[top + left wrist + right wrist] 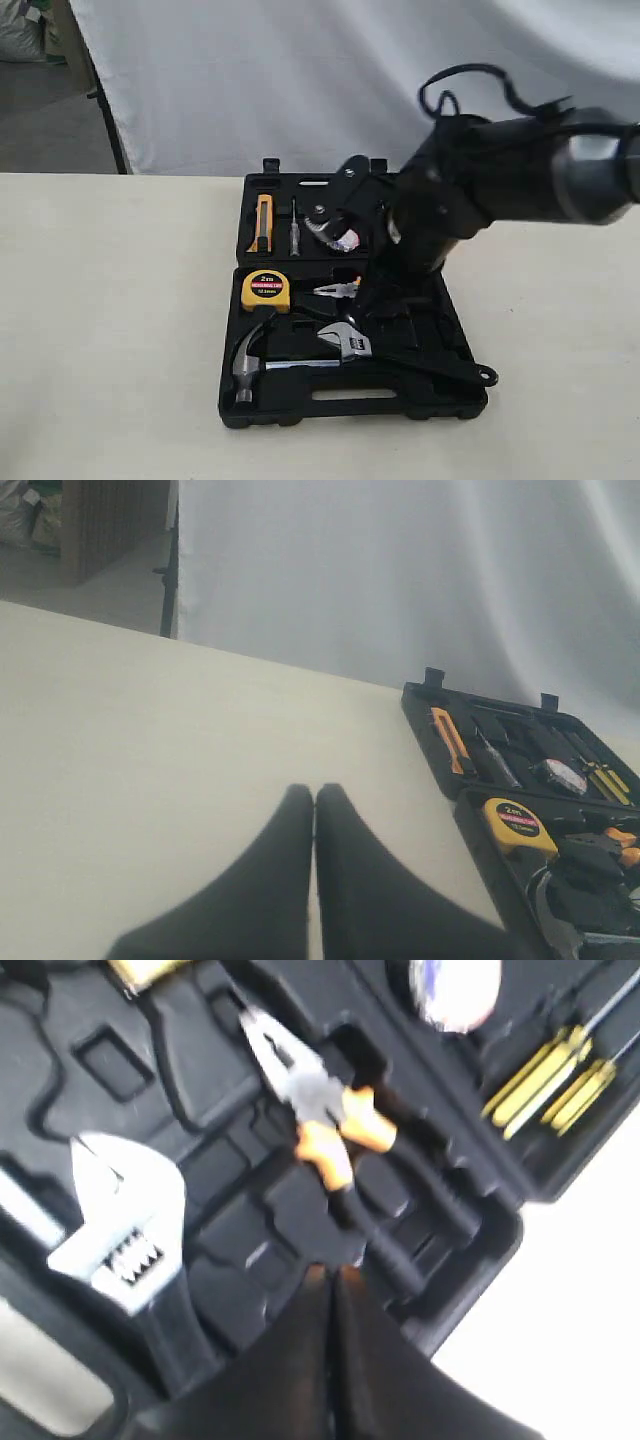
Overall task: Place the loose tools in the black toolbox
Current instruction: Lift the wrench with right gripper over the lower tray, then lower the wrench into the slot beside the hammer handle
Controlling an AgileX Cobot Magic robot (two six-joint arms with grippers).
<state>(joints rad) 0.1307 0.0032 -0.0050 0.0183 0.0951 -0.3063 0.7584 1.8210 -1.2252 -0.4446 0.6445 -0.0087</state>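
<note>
A: Far left, left jaws pressed together, empty, over the desk (150, 730). Mid-desk, the black toolbox (270, 412) lies open.

B: Its adjustable wrench (345, 340) sits askew, handle over the rim; likely blocks closing. Rightward, right jaws closed, empty, above the pliers (320, 1120); could knock them loose.

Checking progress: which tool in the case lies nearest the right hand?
The orange-handled pliers, just beyond the right hand; the adjustable wrench lies farther aside.

l gripper (315, 792) closed above table (150, 730) — black toolbox (418, 708) open nearby
</note>
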